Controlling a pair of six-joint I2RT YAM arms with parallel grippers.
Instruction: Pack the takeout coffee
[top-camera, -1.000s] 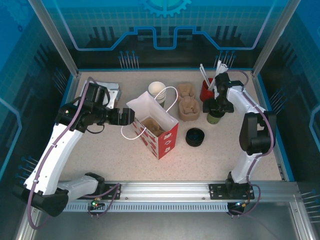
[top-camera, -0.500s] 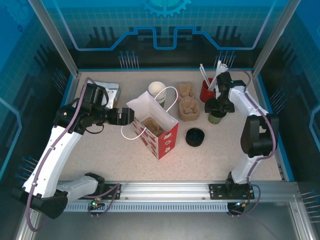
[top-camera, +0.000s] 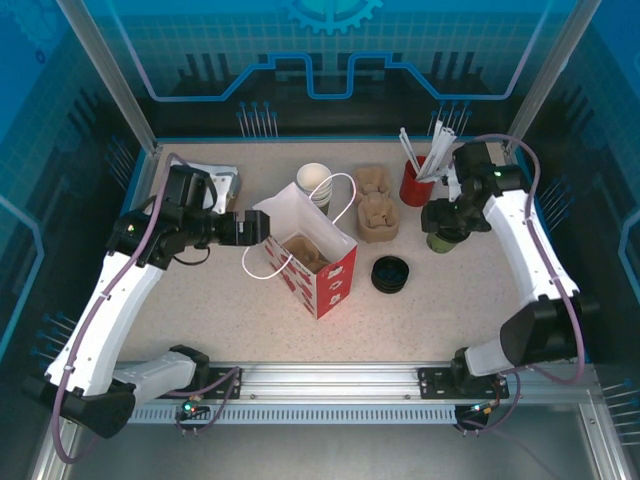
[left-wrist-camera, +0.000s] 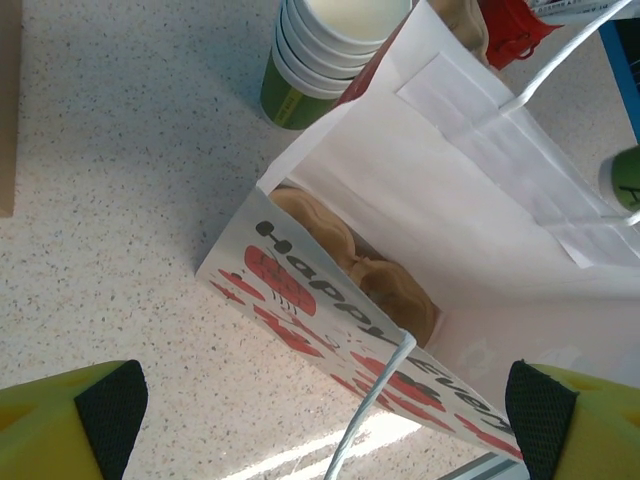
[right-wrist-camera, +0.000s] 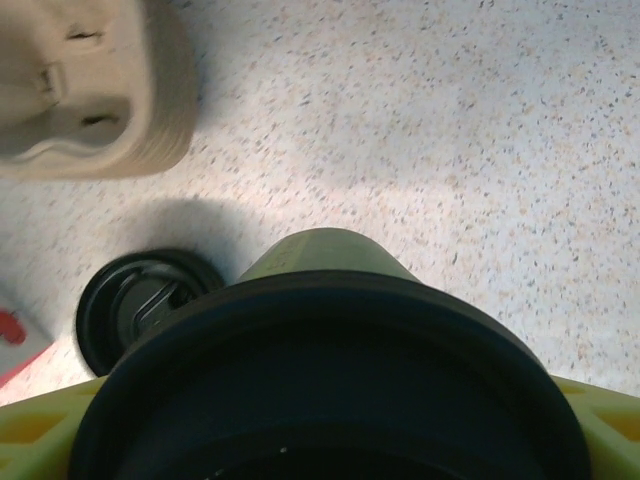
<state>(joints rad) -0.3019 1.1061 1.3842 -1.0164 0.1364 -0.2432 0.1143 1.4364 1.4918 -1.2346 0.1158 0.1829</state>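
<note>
Takeout coffee (top-camera: 437, 242), right of frame, is clamped by right gripper (top-camera: 441, 220); should be kept upright and lowered into central paper bag (top-camera: 330, 280); left gripper (top-camera: 254, 230) is spread apart.

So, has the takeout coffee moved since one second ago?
Yes. The takeout coffee, in the right pincer, has shifted right, away from the stacked brown cup carriers.

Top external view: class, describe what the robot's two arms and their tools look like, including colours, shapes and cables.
The left arm and right arm have white shells, black rounded joints and a purple cable running alongside each. The left tool and right tool are black. The wrist views show yellow fingers, the left's tipped with black pads.
</note>
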